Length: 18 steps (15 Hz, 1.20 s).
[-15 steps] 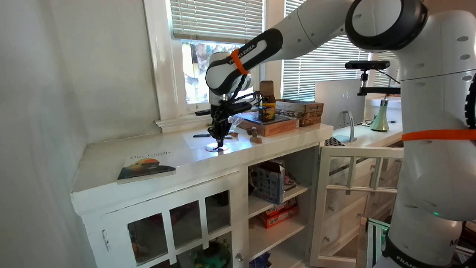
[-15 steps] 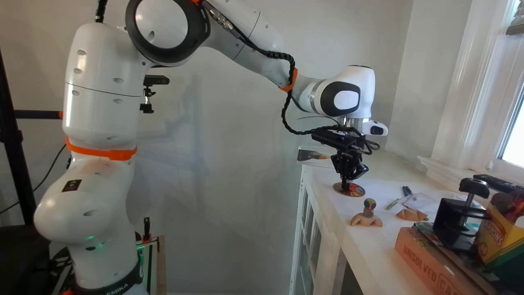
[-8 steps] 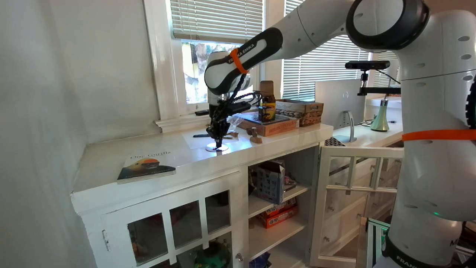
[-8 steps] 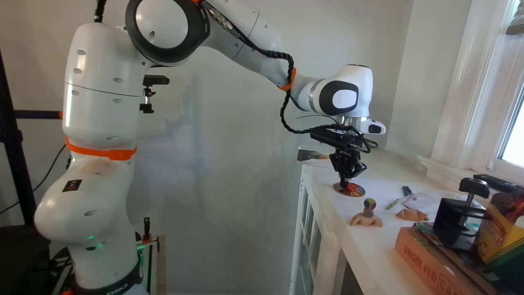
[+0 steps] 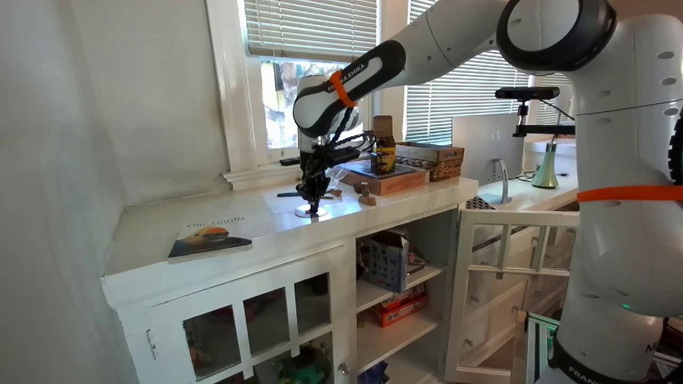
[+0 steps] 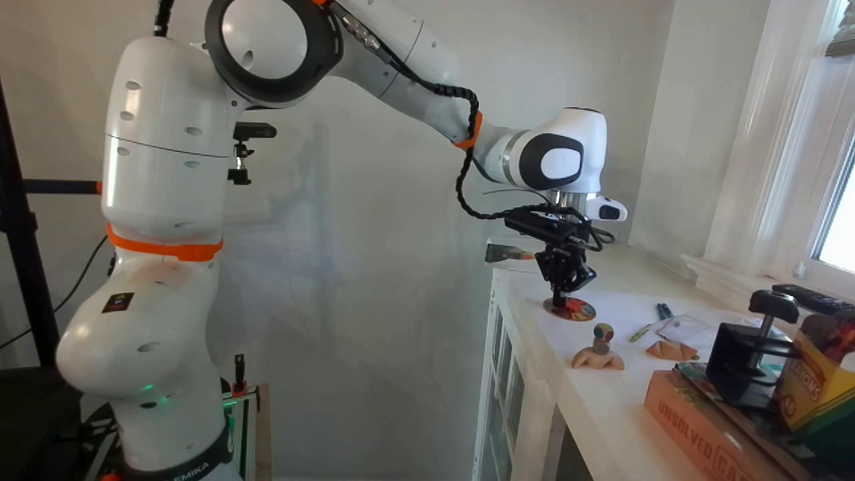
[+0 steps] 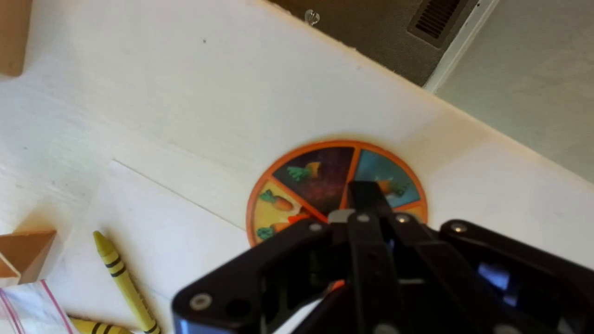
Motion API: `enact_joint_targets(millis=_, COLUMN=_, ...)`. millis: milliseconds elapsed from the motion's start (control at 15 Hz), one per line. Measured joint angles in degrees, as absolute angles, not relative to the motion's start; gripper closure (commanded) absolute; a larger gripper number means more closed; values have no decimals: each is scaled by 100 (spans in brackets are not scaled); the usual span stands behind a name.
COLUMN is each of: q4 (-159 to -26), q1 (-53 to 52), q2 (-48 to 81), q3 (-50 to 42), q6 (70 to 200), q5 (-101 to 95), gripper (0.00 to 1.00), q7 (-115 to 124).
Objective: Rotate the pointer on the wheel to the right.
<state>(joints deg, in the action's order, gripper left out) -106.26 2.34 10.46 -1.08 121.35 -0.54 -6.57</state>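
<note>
While the arm (image 6: 427,100) reaches over the surface (image 7: 162,102) and bends downward, the pincer (image 6: 558,302) stands closed, tips together over the wheel (image 7: 320,188), contact not determinable. Wheel: multicoloured, flat on the surface. Yellow crayon (image 7: 126,280): near the wheel.

In an exterior view, above the gripper (image 5: 314,212), the arm link (image 5: 373,68) carries "FRANKA EMIKA", partly covered; left of the gripper, the book (image 5: 212,241) says "One Gorilla"; far right, the monitor (image 5: 483,152) has a faint "hp", and the base ring (image 5: 572,368) says "FRANKA". In an exterior view, to the gripper's lower right, the orange box (image 6: 711,431) says "UNSOLVED CA", the crayon box (image 6: 816,387) "AYONS".
</note>
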Motion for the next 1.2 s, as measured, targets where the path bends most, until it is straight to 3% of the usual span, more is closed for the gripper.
enact_joint_targets(millis=867, q4=-10652, q1=220, q2=1053, q3=-94, q6=12424, q5=-54, gripper=100, q7=-657)
enact_joint_targets(millis=1200, q4=-10654, q1=219, q2=903, q3=-80, q6=11991, q5=-54, gripper=100, q7=-725)
